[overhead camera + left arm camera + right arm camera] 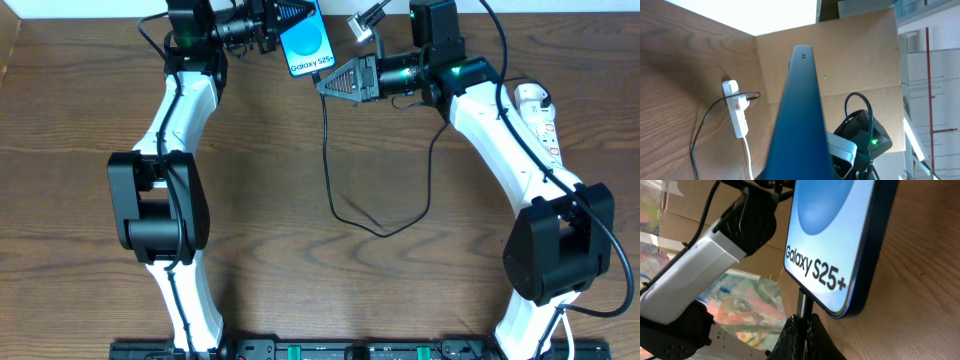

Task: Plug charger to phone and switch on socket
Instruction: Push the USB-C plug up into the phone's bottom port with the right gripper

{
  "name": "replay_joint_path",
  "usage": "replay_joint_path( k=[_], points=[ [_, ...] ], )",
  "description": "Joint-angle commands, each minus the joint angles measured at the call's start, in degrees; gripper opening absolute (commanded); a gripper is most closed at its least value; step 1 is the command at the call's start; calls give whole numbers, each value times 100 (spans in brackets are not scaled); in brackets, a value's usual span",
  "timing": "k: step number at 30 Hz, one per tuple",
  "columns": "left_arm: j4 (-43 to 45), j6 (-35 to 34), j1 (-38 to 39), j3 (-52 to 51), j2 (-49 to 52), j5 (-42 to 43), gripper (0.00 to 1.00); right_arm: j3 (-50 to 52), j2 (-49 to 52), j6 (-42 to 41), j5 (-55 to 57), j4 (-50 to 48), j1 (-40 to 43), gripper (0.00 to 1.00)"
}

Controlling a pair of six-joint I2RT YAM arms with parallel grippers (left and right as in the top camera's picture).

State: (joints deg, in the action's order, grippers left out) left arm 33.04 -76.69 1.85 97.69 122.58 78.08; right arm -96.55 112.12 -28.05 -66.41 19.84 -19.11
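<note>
Near the surface's far edge, the left end effector point(283, 22) gripped the phone point(307, 42) and the right end effector point(325, 82) pinched the charger point(330, 170) tip at its bottom, so plugging in seemed the step, needing a straight push before the socket point(538, 110) by the right edge.

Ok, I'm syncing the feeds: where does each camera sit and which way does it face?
Overhead: above the table, facing straight down; both arms, phone, socket.
Left wrist: on the left arm, facing along the phone's edge toward the socket; right arm shows.
Right wrist: behind the right claw, facing the phone's screen; left arm beyond.
Shared: the phone, all three.
</note>
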Motion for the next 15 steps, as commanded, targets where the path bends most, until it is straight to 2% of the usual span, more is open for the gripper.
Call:
replay_joint_path(
  k=[1,15],
  points=[
    [4,-39,210,68,-48,999,7,-103,-9,-92,654,-313,96,1],
    [2,-55,216,68,-48,1001,7,-103,-9,-216,782,-422,118,1]
  ],
)
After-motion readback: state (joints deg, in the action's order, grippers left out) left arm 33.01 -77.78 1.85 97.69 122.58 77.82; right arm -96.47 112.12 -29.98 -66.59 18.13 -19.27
